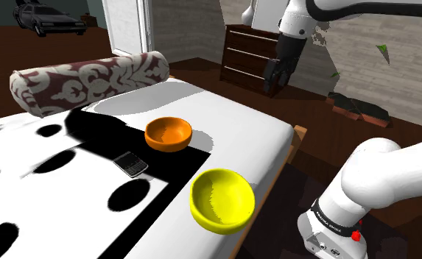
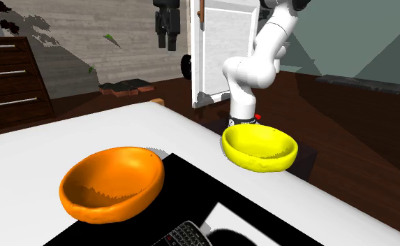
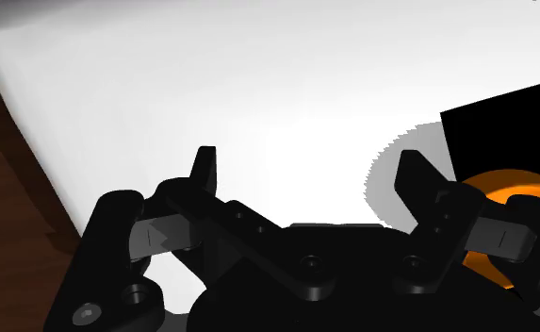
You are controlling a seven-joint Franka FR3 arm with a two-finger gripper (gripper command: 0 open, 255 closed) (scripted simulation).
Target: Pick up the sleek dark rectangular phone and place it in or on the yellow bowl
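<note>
Treat the task as unstarted: the phone (image 1: pixel 132 163) lies on the bed (image 1: pixel 227 118), outside the yellow bowl (image 1: pixel 222 200), and your tool (image 1: pixel 273 82) hangs spread, empty.

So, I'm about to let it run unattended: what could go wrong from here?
1. The keypad phone lies flat close to the orange bowl; the open gripper, high above, might nudge that bowl descending.
2. The yellow bowl sits at the edge of the bed; a hard drop could tip it off.
</note>
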